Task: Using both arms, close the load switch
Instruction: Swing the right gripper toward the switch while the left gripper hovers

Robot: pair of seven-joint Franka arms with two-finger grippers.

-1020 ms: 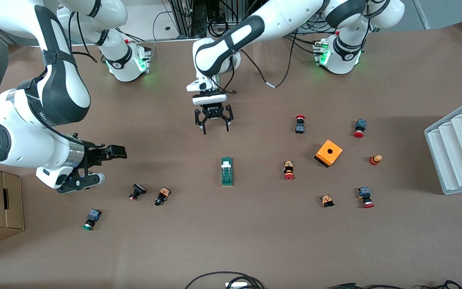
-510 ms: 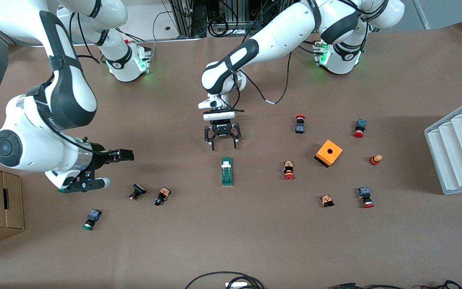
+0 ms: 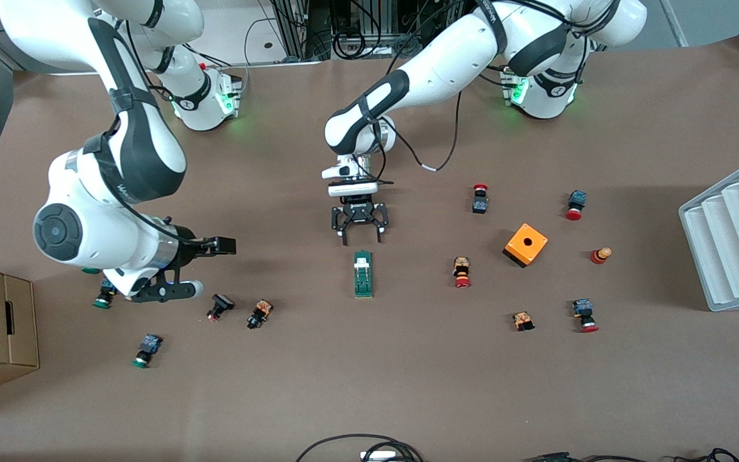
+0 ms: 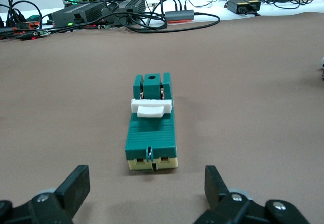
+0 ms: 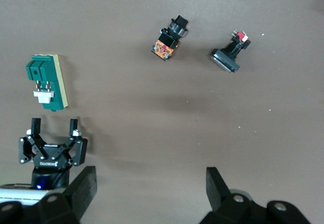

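- The load switch [image 3: 363,274] is a narrow dark-green block with a white lever and cream base, lying mid-surface.
- The left hand [image 3: 361,235] hangs open, just above the switch's end nearer the bases.
- The right hand [image 3: 197,266] is open, over the right arm's end.
- The surface [image 3: 408,385] is brown, with scattered push buttons and an orange box [image 3: 525,244].

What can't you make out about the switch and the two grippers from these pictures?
- Load switch: whether its white lever is fully closed; too small in the front view, foreshortened in the left wrist view.
- Right gripper: its open fingers are partly cut off by the right wrist view's edge.
- Left gripper: its height over the table.
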